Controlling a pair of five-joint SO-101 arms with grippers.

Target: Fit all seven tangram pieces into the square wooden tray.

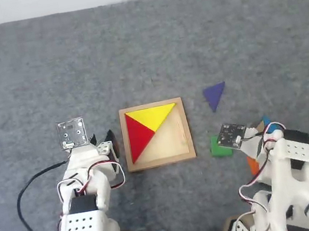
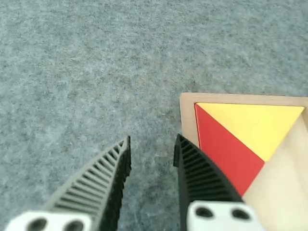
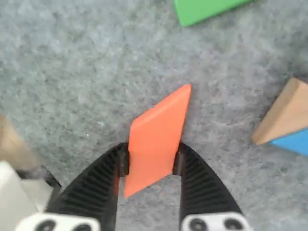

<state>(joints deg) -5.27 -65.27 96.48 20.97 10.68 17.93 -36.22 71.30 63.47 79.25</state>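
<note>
Holds the orange parallelogram (image 3: pixel 156 137) clenched between the right jaws over the grey surface (image 1: pixel 130 48), with a green piece (image 3: pixel 207 9) and a blue piece (image 3: pixel 293 143) lying near it and a purple triangle (image 1: pixel 215 94) farther off. Hangs the left jaws released, grasping nothing, just beside the square wooden tray (image 1: pixel 162 161). Shows a red triangle (image 1: pixel 138 137) and a yellow triangle (image 1: pixel 152 117) seated edge to edge inside the tray, each along one wall.
</note>
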